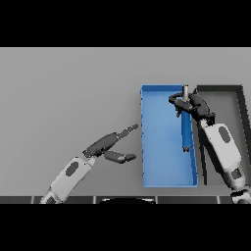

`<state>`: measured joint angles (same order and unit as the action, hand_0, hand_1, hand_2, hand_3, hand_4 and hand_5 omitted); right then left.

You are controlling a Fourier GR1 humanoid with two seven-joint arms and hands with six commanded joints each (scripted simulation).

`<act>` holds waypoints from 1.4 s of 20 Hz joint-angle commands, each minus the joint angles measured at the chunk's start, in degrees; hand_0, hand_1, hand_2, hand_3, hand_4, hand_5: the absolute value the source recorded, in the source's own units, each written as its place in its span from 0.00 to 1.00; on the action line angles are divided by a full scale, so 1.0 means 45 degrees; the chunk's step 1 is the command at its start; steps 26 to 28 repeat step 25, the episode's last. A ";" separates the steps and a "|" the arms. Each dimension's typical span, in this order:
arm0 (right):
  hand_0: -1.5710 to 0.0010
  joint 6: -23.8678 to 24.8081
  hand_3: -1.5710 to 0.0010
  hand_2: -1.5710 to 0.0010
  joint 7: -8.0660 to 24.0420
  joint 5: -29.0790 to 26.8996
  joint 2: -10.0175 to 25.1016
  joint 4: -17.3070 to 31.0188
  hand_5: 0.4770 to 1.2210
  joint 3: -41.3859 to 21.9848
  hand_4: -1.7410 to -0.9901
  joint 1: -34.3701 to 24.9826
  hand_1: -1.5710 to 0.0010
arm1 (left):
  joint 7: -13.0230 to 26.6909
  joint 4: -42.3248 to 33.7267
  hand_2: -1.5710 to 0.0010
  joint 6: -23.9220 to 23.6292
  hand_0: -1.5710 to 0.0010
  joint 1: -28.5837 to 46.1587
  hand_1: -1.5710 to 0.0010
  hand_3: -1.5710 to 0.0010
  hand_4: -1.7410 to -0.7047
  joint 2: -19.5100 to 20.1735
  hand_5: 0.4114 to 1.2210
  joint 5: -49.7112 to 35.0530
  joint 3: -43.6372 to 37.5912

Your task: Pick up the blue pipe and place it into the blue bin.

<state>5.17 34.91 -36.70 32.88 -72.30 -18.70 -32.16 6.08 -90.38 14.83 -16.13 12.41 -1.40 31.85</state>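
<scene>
There is only one view, from the robot's head. It looks steeply down at the flat grey bench from the 6 o'clock edge toward 12 o'clock. It stands at middle distance: both arms enter from below, and the rectangular blue plastic bin at 3 o'clock fits whole.

A plain grey table fills the frame from the upper edge down, evenly lit, its surface smooth and unmarked across the left and centre. Along the lower edge runs a darker strip split by thin pale lines.
</scene>
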 commanded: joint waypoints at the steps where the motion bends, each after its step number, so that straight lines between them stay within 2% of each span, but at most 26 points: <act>1: 0.07 0.0644 0.49 0.15 0.0005 -0.1013 0.0416 0.0106 0.96 -0.0773 0.28 -0.0014 0.12 | -0.0051 -0.0147 1.00 -0.0077 1.00 0.0016 1.00 1.00 0.88 -0.0028 0.08 0.0002 0.0005; 2: 0.25 0.0943 0.59 0.32 0.0006 -0.1893 0.0717 0.0447 0.94 -0.1671 0.35 -0.0334 0.30 | -0.0056 -0.0112 1.00 -0.0056 1.00 -0.0065 1.00 1.00 0.88 -0.0026 0.08 0.0009 -0.0008; 3: 0.40 0.1076 0.67 0.46 0.0007 -0.2652 0.0938 0.0581 0.92 -0.2337 0.45 -0.0516 0.44 | -0.0078 -0.0068 1.00 0.0008 1.00 -0.0101 1.00 1.00 0.88 0.0085 0.08 0.0001 -0.0062; 4: 0.52 0.1165 0.74 0.57 0.0007 -0.3287 0.1238 0.0897 0.93 -0.2938 0.53 -0.0745 0.55 | -0.0064 -0.0157 1.00 0.0004 1.00 -0.0099 1.00 1.00 0.88 0.0058 0.08 -0.0017 -0.0034; 5: 0.62 0.1308 0.79 0.65 0.0004 -0.3775 0.1313 0.0954 0.95 -0.3488 0.58 -0.1057 0.64 | 0.0014 -0.0150 1.00 -0.0017 1.00 -0.0072 1.00 1.00 0.88 -0.0009 0.08 -0.0003 0.0017; 7: 0.76 0.0563 0.87 0.78 -0.0039 -0.3439 0.1812 0.0580 0.82 -0.4111 0.67 -0.1379 0.77 | 0.0037 -0.0354 1.00 -0.0066 1.00 0.0148 1.00 1.00 0.88 0.0055 0.08 0.0009 0.0082; 8: 0.80 0.0311 0.89 0.82 -0.0427 -0.2960 0.2124 0.0263 0.76 -0.4530 0.70 -0.1428 0.82 | 0.0060 -0.0270 1.00 -0.0041 1.00 0.0054 1.00 1.00 0.88 0.0118 0.08 -0.0070 -0.0050; 9: 0.84 0.0091 0.91 0.86 -0.0524 -0.2697 0.2416 0.0101 0.71 -0.4789 0.72 -0.1516 0.85 | 0.0035 -0.0194 1.00 -0.0061 1.00 0.0041 1.00 1.00 0.88 0.0080 0.08 -0.0018 -0.0019; 10: 0.87 0.0078 0.93 0.89 -0.0672 -0.2602 0.2484 -0.0067 0.66 -0.4952 0.72 -0.1515 0.88 | -0.0061 -0.0200 1.00 -0.0007 1.00 0.0046 1.00 1.00 0.88 0.0098 0.08 0.0012 0.0031; 13: 0.92 -0.0105 0.96 0.94 -0.0132 -0.2245 0.2458 -0.0006 0.54 -0.5363 0.74 -0.1727 0.94 | 0.0001 -0.0222 1.00 -0.0074 1.00 -0.0034 1.00 1.00 0.88 0.0014 0.07 0.0029 0.0036; 16: 0.96 0.0097 0.98 0.97 -0.0057 -0.2247 0.2613 -0.0059 0.46 -0.5311 0.74 -0.1580 0.97 | -0.0050 -0.0314 1.00 -0.0095 1.00 0.0178 1.00 1.00 0.88 0.0144 0.07 0.0008 -0.0001; 18: 0.97 0.0144 0.99 0.98 -0.0180 -0.2013 0.2550 0.0166 0.43 -0.5342 0.74 -0.1746 0.98 | 0.0163 -0.0349 1.00 -0.0151 1.00 0.0021 1.00 1.00 0.88 0.0013 0.07 -0.0006 0.0016; 20: 0.98 0.0129 0.99 0.99 -0.0405 -0.2151 0.2654 -0.0053 0.41 -0.5260 0.75 -0.1499 0.99 | -0.0072 -0.0345 1.00 -0.0162 1.00 0.0116 1.00 1.00 0.88 0.0162 0.07 0.0124 0.0015; 21: 0.99 -0.0038 0.99 0.99 -0.0292 -0.2060 0.2521 0.0242 0.40 -0.5323 0.74 -0.1760 0.99 | -0.0008 -0.0462 1.00 -0.0131 1.00 0.0237 1.00 1.00 0.88 0.0157 0.07 0.0168 0.0156; 28: 0.99 -0.0001 0.99 0.99 -0.0335 -0.1993 0.2437 -0.0030 0.39 -0.5486 0.74 -0.1670 0.99 | 0.0032 -0.0612 1.00 -0.0254 1.00 0.0478 1.00 1.00 0.88 0.0144 0.08 0.0356 0.0325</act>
